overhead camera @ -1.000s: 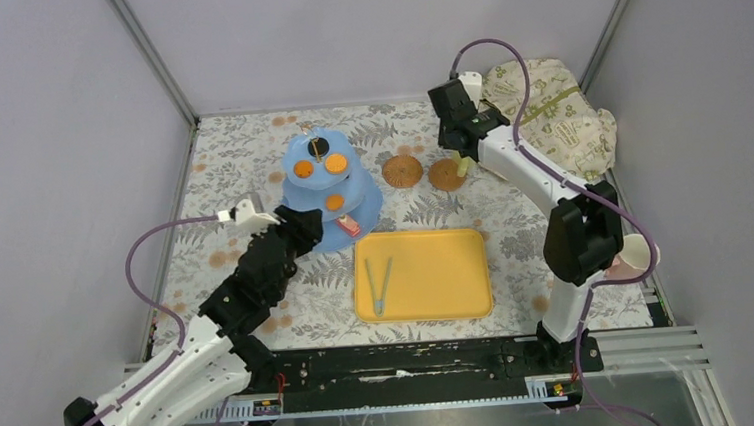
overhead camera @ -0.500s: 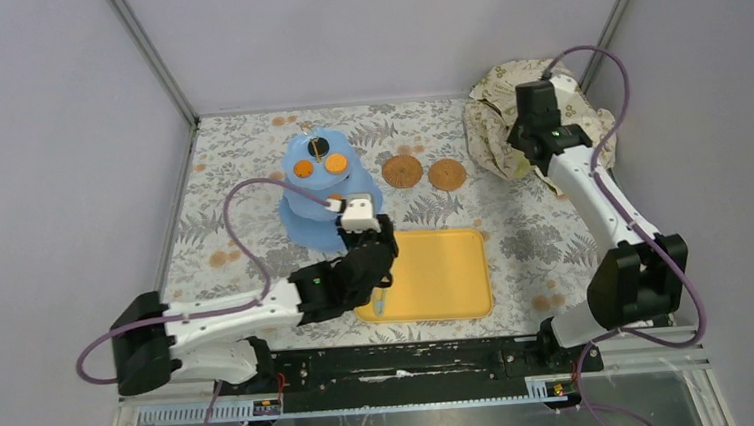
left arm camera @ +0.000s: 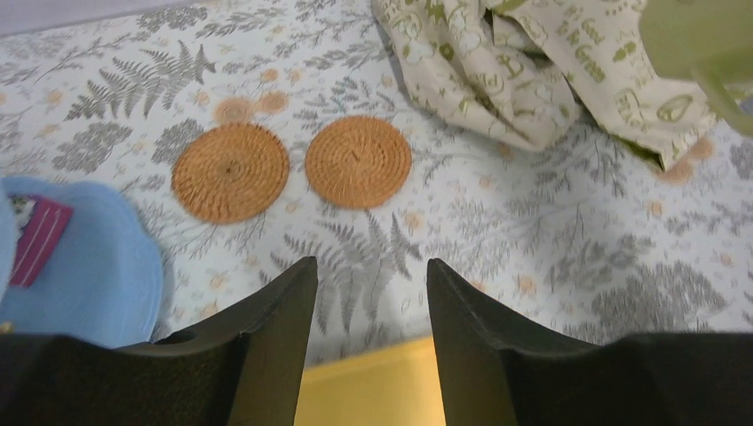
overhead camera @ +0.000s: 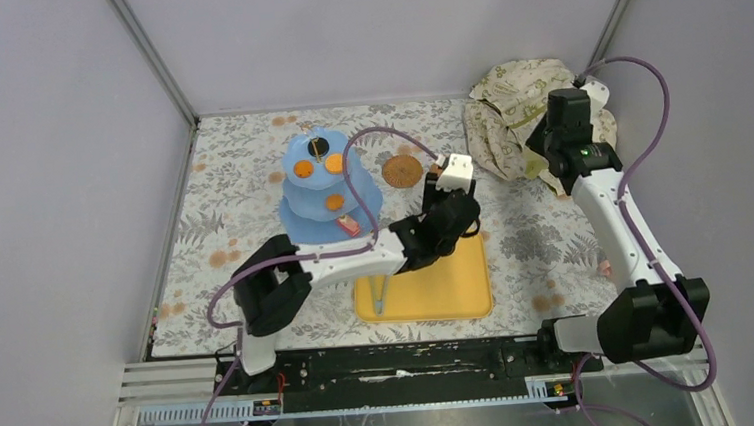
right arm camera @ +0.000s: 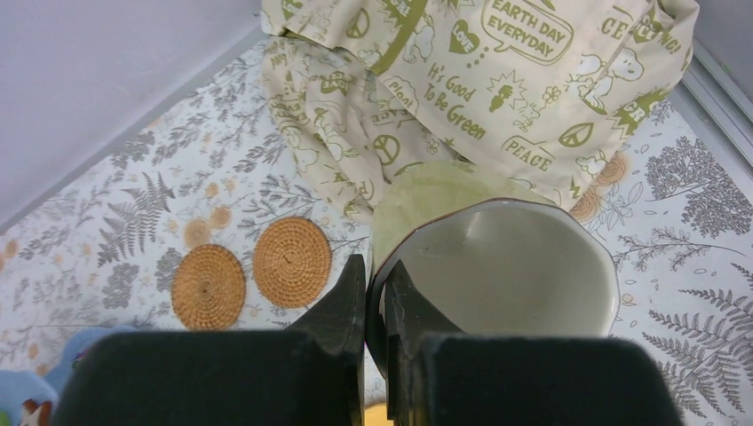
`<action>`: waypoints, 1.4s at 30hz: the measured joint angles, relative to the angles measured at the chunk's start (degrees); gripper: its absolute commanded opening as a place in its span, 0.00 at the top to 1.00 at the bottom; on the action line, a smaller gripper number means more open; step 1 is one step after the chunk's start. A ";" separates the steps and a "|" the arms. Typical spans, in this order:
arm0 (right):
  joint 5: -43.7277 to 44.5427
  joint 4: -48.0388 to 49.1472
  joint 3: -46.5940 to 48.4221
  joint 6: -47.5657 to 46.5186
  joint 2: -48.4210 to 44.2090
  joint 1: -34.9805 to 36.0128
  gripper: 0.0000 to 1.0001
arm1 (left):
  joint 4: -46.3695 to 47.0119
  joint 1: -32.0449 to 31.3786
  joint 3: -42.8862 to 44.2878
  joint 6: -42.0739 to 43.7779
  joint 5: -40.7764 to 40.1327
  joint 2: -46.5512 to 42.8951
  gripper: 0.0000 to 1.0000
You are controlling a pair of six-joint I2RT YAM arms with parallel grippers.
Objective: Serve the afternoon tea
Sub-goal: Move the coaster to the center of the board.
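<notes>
The light-blue three-tier stand [overhead camera: 326, 188] with small pastries [overhead camera: 335, 163] stands at the back left. Two round woven coasters [left arm camera: 230, 171] [left arm camera: 358, 161] lie side by side to its right. My left gripper [left arm camera: 370, 264] hangs open and empty over the yellow tray's far edge, pointing toward the coasters. My right gripper [right arm camera: 374, 263] is shut on the rim of a pale cup [right arm camera: 506, 266], held in the air in front of the cloth. That cup also shows as a pale green shape [left arm camera: 701, 40] at the top right of the left wrist view.
A yellow tray [overhead camera: 448, 283] with tongs [overhead camera: 380, 291] lies at the front centre, under my left arm. A cream cloth with green print [overhead camera: 516, 113] is bunched in the back right corner. Grey walls close in the patterned table on three sides.
My left arm has swung from the left of the stand across the tray toward the coasters. My right gripper has drawn back from the coasters to the cloth at the back right.
</notes>
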 measured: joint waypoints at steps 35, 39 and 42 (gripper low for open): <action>-9.27 8.94 -9.97 2.10 -5.03 0.02 1.00 | -28.63 27.80 47.87 -19.32 21.59 36.11 0.46; -9.68 8.94 -10.58 2.10 -5.03 0.02 1.00 | -31.87 27.76 48.72 -20.59 21.62 36.30 0.46; -9.70 9.03 -10.80 2.10 -5.03 0.02 1.00 | -33.83 27.65 48.30 -21.59 21.66 36.30 0.46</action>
